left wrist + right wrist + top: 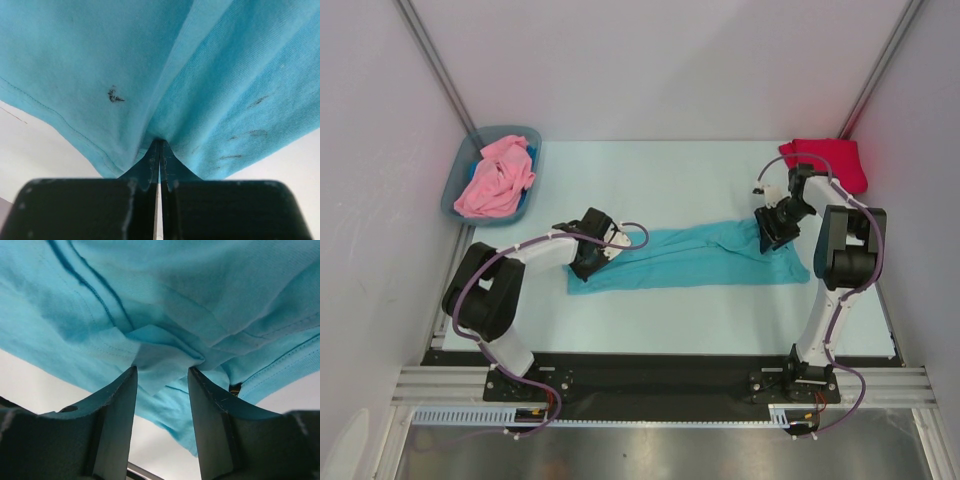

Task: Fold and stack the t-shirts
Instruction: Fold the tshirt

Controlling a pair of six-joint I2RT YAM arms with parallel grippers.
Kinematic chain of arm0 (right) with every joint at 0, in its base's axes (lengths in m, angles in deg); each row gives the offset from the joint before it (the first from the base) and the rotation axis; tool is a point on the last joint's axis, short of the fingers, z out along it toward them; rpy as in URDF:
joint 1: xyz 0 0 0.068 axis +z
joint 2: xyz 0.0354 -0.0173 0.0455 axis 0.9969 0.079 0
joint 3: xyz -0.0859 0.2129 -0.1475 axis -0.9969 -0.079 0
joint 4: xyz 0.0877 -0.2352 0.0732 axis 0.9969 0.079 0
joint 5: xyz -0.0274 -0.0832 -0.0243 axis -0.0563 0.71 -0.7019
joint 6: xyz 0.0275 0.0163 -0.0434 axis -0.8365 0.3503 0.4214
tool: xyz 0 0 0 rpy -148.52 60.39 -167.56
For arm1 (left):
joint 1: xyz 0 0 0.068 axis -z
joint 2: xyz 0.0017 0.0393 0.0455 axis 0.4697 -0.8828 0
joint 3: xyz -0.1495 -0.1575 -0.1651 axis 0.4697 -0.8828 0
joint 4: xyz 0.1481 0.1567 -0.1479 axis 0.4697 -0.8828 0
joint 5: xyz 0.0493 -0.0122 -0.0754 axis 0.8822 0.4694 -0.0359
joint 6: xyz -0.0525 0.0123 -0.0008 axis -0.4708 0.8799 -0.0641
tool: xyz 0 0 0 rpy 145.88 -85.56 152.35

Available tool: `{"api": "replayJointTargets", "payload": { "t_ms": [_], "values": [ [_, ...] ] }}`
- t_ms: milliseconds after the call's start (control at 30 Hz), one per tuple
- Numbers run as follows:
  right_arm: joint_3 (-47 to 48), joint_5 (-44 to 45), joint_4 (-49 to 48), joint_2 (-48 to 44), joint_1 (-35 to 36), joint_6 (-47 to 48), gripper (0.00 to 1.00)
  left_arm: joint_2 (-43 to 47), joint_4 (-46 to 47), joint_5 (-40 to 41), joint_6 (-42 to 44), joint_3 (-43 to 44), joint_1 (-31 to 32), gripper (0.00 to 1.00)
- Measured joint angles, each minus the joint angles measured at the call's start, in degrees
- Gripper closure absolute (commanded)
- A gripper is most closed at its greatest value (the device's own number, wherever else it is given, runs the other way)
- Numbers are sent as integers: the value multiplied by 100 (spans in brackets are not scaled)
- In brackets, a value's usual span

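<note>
Teal shirt [690, 258]: mid-table, stretched in long band between arms, likely to flatten before folding.
Left gripper [586, 264]: clamped on hem.
Right gripper [772, 236]: jaws half apart, straddling bunched fold, unpinched.
Red shirt [825, 160]: far right corner.
Pink shirt [497, 178]: in bin [455, 190].

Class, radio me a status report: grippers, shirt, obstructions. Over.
Left gripper shut on teal t-shirt. Right gripper open, a fold between its jaws. Shirt spread long between them. Red t-shirt and bin stand clear.

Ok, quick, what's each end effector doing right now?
Left end effector: closed, pinching the teal t-shirt.
Right end effector: jaws apart around a fold of the same shirt; grip cannot be told.
</note>
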Motion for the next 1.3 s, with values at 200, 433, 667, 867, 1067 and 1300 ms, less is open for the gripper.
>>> {"api": "replayJointTargets", "payload": {
  "t_ms": [200,433,667,867,1067,1300],
  "values": [
    [39,0,-52,59,-85,-42,65,-7,0,20,2,0,17,100],
    [170,-2,-74,72,-131,-76,96,-17,0,94,9,0,59,100],
    [216,-4,-68,72,-138,-81,100,-26,-2,122,11,4,76,100],
    [216,-2,-68,72,-155,-81,100,-26,-4,122,11,4,76,100],
    [225,24,-63,44,-157,-79,100,-28,-7,122,11,7,76,100],
    [439,140,-4,-308,-234,-74,100,-31,-9,122,11,9,76,100]
  ]
}}
